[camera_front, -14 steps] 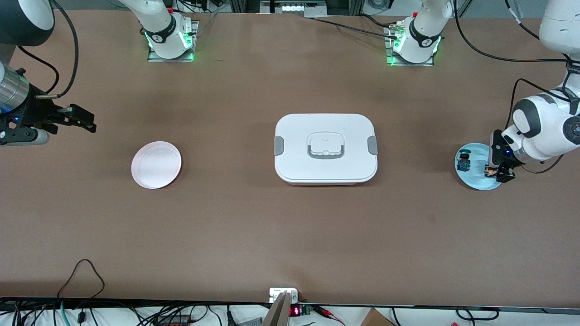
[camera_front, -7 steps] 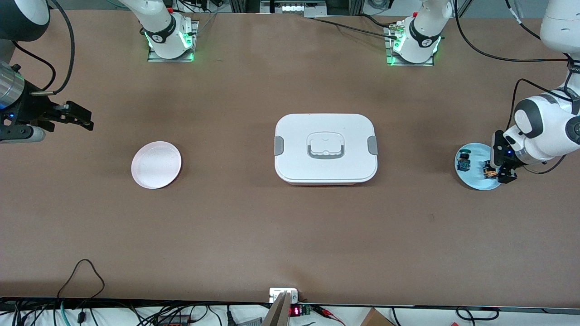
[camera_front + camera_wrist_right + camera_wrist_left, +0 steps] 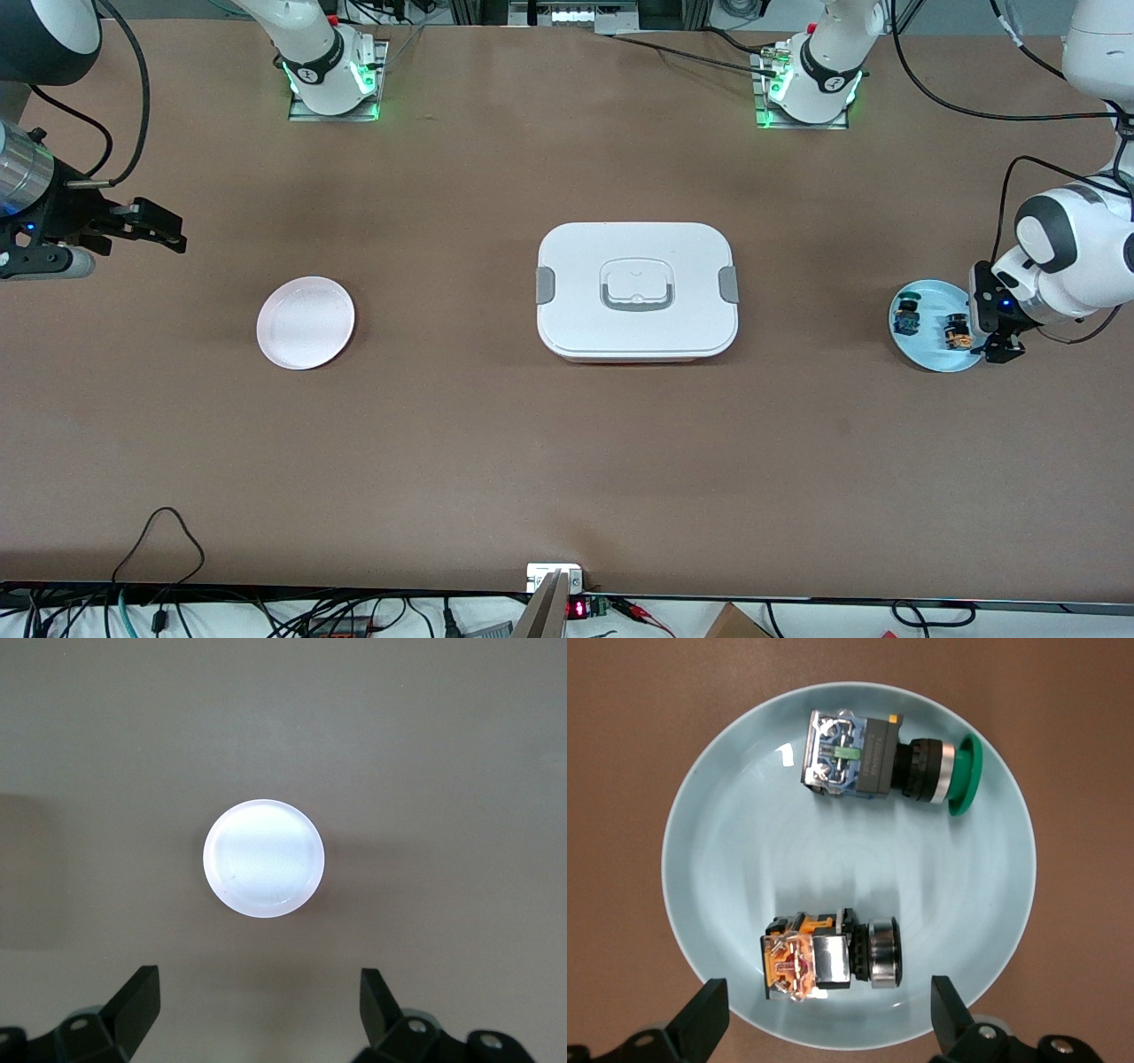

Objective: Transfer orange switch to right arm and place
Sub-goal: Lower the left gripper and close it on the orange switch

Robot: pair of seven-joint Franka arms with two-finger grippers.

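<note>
The orange switch (image 3: 955, 331) lies on its side on a light blue plate (image 3: 921, 353) at the left arm's end of the table. A similar switch with a green cap (image 3: 905, 315) lies on the same plate. My left gripper (image 3: 998, 346) is open and empty, just above the plate's rim beside the orange switch. In the left wrist view the orange switch (image 3: 824, 957) lies just ahead of the open left gripper (image 3: 828, 1014), apart from both fingers. My right gripper (image 3: 164, 232) is open and empty, in the air near the right arm's end.
A white lidded box (image 3: 636, 291) with grey clips stands mid-table. A pale pink plate (image 3: 306, 322) lies toward the right arm's end and shows in the right wrist view (image 3: 263, 858). Cables run along the table's front edge.
My left gripper has drawn back from over the orange switch toward the table's end, and the switch now shows uncovered on the plate. The right gripper has shifted only slightly.
</note>
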